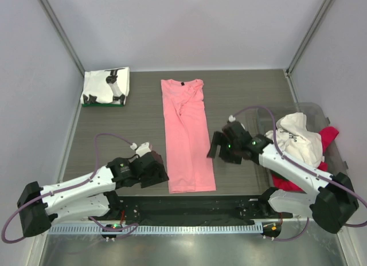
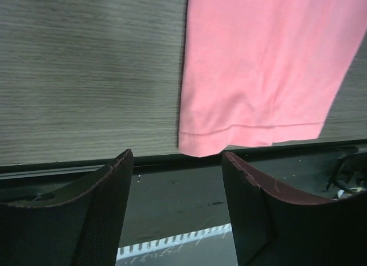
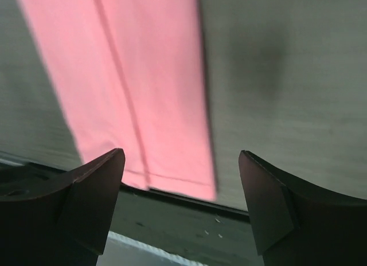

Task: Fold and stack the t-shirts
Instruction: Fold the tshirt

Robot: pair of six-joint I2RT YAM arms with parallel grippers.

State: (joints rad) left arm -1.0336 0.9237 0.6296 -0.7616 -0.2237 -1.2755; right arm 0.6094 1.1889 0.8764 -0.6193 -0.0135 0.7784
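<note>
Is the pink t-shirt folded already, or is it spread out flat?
Partly folded: the pink t-shirt lies as a long narrow strip, no sleeves sticking out, not yet folded crosswise.

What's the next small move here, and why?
Probably bring the left pincer in to the near-left corner of the pink tee and close on the hem. The tee lies flat as a long narrow strip, not yet folded crosswise. Both pincers stand open and empty, the left beside that corner, the right pincer by the opposite edge.
</note>
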